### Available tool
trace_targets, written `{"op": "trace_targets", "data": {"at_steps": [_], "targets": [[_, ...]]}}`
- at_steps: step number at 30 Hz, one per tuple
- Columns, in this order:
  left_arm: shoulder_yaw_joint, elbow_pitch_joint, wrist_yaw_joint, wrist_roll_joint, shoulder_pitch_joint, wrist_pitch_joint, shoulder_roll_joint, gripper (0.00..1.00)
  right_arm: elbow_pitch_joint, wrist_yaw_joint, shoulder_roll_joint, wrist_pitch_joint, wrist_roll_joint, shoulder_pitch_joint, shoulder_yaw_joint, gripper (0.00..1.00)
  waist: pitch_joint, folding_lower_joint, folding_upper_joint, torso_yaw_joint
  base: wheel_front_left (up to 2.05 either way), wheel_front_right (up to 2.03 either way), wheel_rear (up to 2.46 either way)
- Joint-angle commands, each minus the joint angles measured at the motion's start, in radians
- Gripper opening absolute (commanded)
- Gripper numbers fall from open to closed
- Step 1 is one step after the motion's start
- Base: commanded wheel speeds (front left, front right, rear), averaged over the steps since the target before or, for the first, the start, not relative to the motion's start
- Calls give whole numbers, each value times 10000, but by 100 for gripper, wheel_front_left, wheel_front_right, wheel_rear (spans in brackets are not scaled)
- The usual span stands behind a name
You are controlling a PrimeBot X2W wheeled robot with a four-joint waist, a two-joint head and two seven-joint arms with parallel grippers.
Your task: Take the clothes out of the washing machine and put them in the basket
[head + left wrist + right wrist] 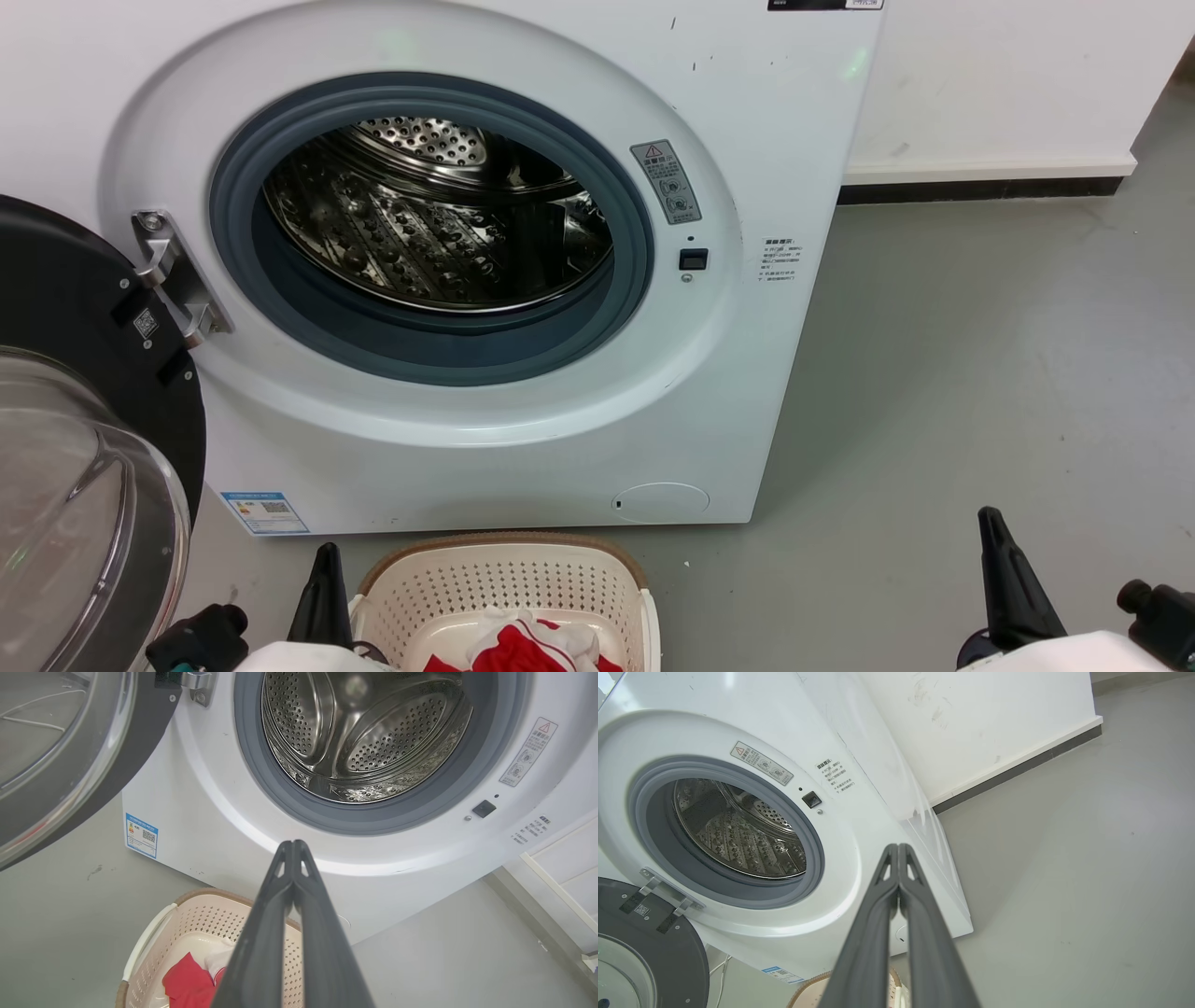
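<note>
The white washing machine (523,429) stands before me with its door (84,448) swung open to the left. Its steel drum (439,215) holds no fabric that I can see. On the floor in front sits the cream basket (509,583) with red and white clothes (523,646) inside; the same clothes (189,982) and basket (154,933) appear in the left wrist view. My left gripper (327,560) is shut and empty at the basket's left rim. My right gripper (991,523) is shut and empty over the floor at lower right.
Grey floor (980,355) stretches to the right of the machine, up to a white wall with a dark skirting (980,189). The open glass door takes up the space at my left. A blue label (264,511) is on the machine's lower front.
</note>
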Motion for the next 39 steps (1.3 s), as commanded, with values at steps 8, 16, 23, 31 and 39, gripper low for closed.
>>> {"op": "trace_targets", "data": {"at_steps": [8, 16, 23, 31, 39], "targets": [[182, 16, -230, -1455, -519, 346, 6, 0, 45, 0, -140, 292, 1537, -553, -27, 0, 12, 0, 0, 26, 0, 0, 0], [290, 113, -391, -2593, -720, 633, 6, 0, 181, -1, -168, 547, 2723, -764, -62, 0, 23, 0, 0, 51, 0, 0, 0], [385, 198, -525, -3511, -875, 859, 6, 0, 289, -1, -183, 767, 3677, -956, -102, 0, 33, 0, 0, 72, 0, 0, 0], [484, 288, -651, -4494, -1040, 1099, 6, 0, 413, -1, -193, 998, 4677, -1135, -153, 0, 45, 0, 0, 97, 0, 0, 0], [566, 377, -787, -5400, -1187, 1337, 5, 0, 527, -2, -197, 1225, 5608, -1305, -204, 0, 56, 0, 0, 122, 0, 0, 0]]}}
